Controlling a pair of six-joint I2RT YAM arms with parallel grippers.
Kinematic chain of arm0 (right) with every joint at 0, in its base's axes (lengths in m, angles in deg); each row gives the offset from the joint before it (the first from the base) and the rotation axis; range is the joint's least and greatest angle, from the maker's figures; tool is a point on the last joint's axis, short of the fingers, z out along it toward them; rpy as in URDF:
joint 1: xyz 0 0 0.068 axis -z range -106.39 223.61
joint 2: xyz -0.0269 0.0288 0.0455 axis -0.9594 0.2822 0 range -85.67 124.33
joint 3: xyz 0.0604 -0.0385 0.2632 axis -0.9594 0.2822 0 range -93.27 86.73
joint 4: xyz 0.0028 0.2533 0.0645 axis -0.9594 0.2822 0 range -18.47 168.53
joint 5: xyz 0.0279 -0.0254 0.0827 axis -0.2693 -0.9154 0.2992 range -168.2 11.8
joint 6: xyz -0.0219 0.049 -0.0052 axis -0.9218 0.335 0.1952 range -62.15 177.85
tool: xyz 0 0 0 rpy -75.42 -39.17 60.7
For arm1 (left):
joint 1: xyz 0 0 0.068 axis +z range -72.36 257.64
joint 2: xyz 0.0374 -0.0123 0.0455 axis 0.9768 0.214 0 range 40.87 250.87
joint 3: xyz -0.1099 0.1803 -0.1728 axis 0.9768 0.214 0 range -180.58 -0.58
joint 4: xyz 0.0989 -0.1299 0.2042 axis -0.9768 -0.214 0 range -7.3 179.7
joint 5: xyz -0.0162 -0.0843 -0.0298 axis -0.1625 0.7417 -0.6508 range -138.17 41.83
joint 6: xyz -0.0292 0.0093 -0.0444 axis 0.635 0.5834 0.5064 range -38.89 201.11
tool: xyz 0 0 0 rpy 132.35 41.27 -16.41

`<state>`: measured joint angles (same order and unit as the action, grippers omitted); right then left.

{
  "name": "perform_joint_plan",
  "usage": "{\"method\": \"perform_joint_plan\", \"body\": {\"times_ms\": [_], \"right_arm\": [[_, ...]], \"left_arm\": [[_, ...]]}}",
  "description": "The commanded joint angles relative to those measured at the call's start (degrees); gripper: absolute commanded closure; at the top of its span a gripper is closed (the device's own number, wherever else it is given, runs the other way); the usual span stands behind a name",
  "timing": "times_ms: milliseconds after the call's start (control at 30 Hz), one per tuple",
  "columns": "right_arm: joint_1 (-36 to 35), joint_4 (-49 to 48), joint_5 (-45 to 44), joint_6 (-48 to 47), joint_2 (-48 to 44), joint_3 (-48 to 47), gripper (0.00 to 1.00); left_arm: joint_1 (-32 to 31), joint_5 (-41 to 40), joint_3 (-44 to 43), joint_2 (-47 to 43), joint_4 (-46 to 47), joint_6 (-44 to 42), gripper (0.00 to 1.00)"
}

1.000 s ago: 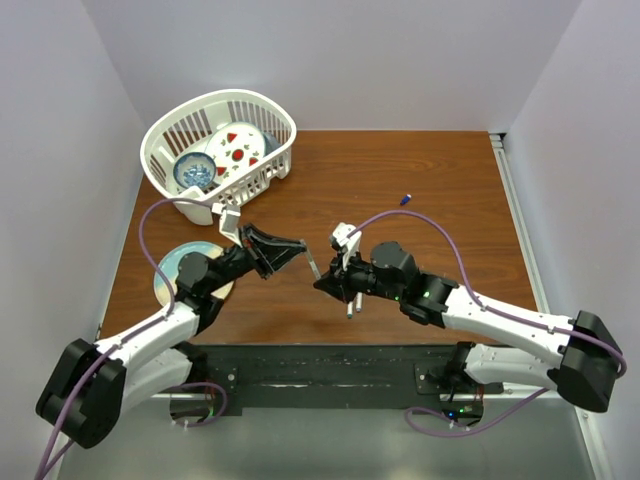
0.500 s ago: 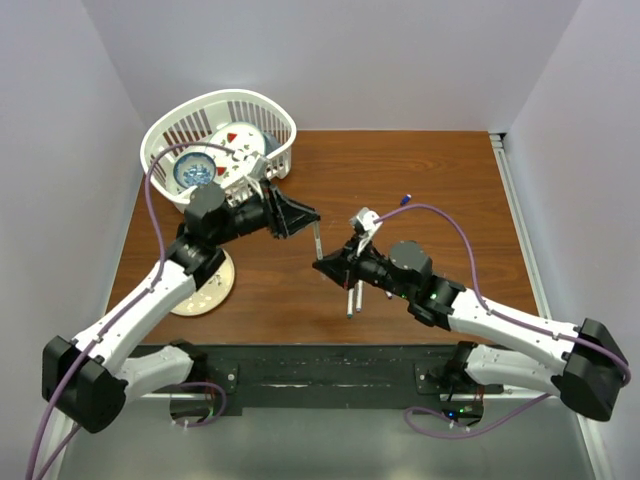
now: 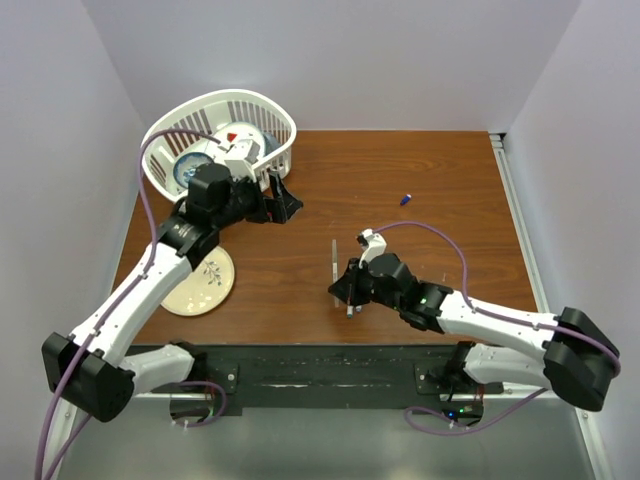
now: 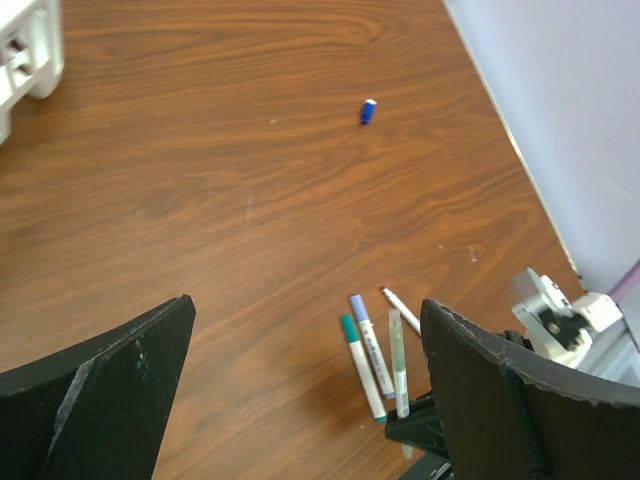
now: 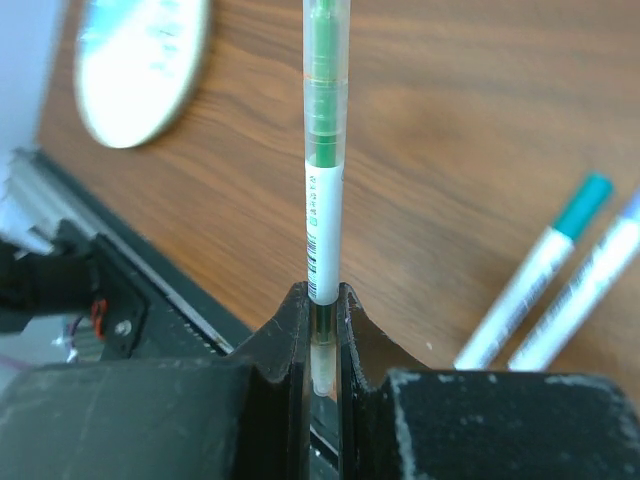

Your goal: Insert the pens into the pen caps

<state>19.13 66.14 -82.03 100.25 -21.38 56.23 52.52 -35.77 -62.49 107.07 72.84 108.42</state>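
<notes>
Right wrist view: the right tool (image 5: 322, 300) squeezes a clear pen with green inside (image 5: 323, 150); its top is cut off. Two white pens (image 5: 535, 268) lie beside it on the brown wooden table (image 5: 450, 120). The left wrist view adds the left tool (image 4: 305, 310), fingers spread wide, and far off a tiny blue plastic cap (image 4: 368, 111).
</notes>
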Motion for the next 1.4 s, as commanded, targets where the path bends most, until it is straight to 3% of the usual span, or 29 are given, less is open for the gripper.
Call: {"method": "perform_joint_plan", "body": {"times_ms": [0,200,467,733,900,1100,1233,1367], "right_arm": [[-0.1,4.9,-5.1,9.5,5.7,-2.4,0.87],[-0.1,8.3,-7.0,12.3,14.7,-6.2,0.81],[-0.2,14.4,-10.0,15.0,22.2,-10.8,0.72],[-0.7,19.7,-13.4,15.8,26.1,-15.4,0.72],[-0.7,20.4,-12.2,15.3,23.1,-18.1,0.72],[1.5,24.4,-9.5,4.7,21.3,-24.2,0.63],[6.0,32.2,-11.9,-6.2,22.4,-25.7,0.64],[10.6,38.2,-17.2,-10.0,21.2,-25.7,0.63]], "left_arm": [[0.4,-5.5,2.9,-4.0,-0.3,-0.2,0.0],[0.5,-4.8,10.8,-9.3,5.3,-0.2,0.0],[0.5,-4.3,15.2,-14.9,3.9,0.9,0.0],[0.5,7.1,16.7,-9.2,0.8,-0.8,0.02],[0.4,6.6,17.8,-10.9,3.4,1.5,0.0],[0.5,6.1,20.5,-18.8,7.3,0.3,0.0],[0.5,9.6,18.3,-15.5,1.6,-2.1,0.01],[0.5,15.4,18.2,-11.0,-0.3,-4.5,0.04]]}}
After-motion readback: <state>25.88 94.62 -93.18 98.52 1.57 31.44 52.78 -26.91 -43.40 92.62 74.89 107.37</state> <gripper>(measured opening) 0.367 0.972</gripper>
